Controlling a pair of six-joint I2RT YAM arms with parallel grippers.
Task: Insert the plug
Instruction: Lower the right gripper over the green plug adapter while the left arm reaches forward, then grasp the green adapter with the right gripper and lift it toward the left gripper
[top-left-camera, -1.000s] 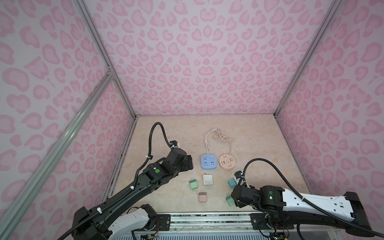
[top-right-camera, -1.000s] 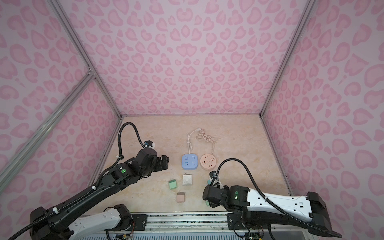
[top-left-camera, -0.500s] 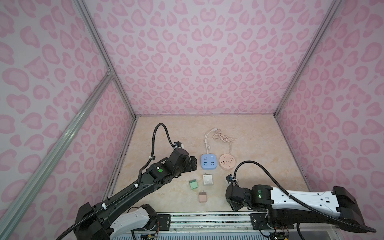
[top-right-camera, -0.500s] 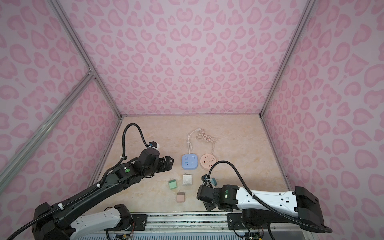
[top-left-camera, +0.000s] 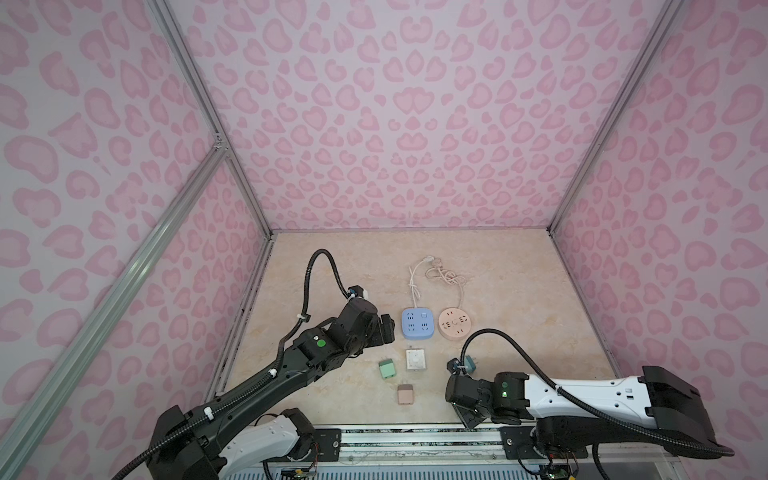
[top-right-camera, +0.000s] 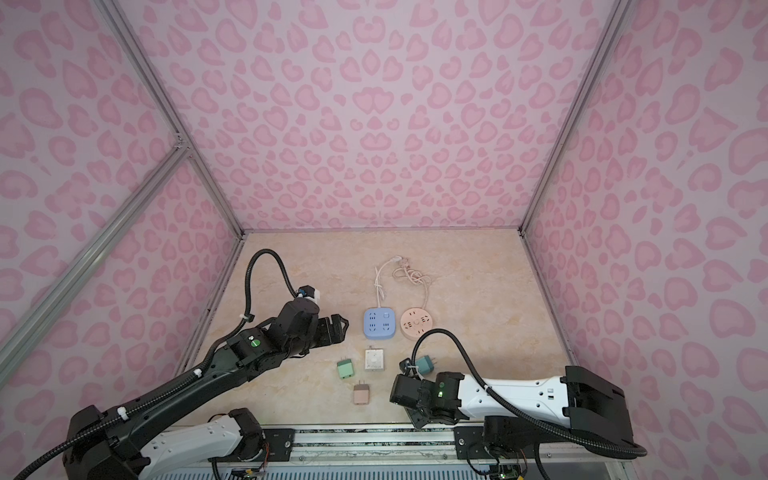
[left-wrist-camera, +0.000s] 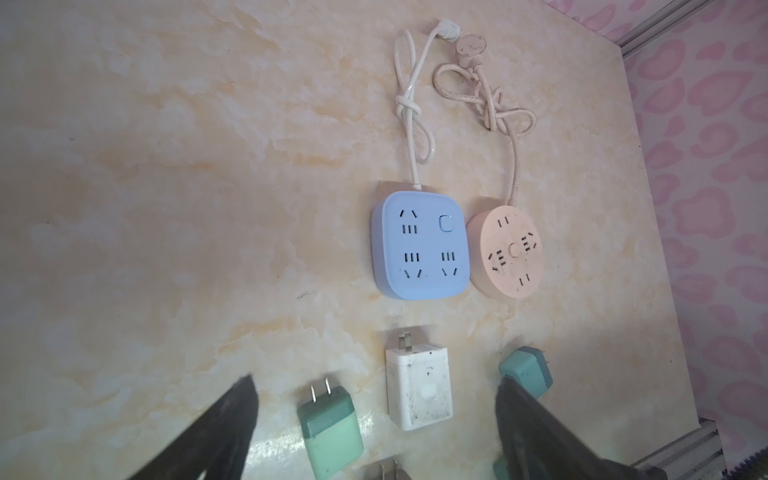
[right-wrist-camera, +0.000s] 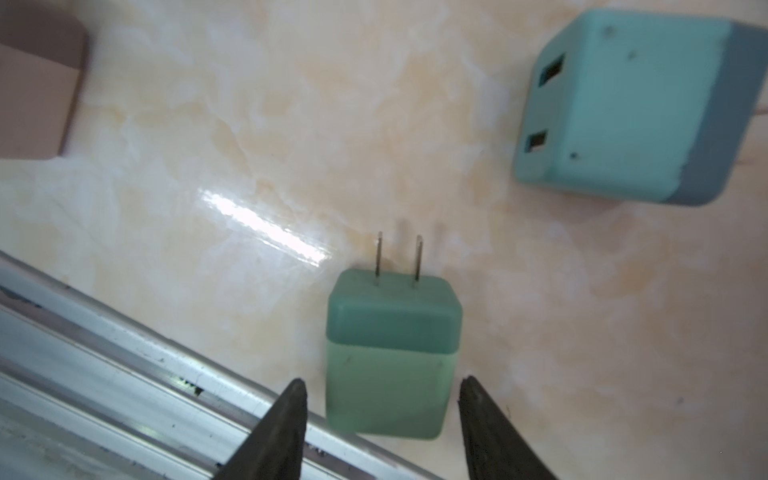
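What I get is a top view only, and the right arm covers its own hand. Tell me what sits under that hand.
Observer: In the right wrist view, a green plug lies inside the right hand, with the jaws apart on either side of it.
Operator: Give me the direction the plug faces.
Observer: Its two prongs point straight away from the hand.

We see a glossy, marble-look tabletop (right-wrist-camera: 266, 124) reflecting light, a smooth matt plastic green plug (right-wrist-camera: 390, 374) with bare metal prongs (right-wrist-camera: 417, 262), a brushed metal rail (right-wrist-camera: 104, 374) and a scuffed white plastic adapter (left-wrist-camera: 417, 388).
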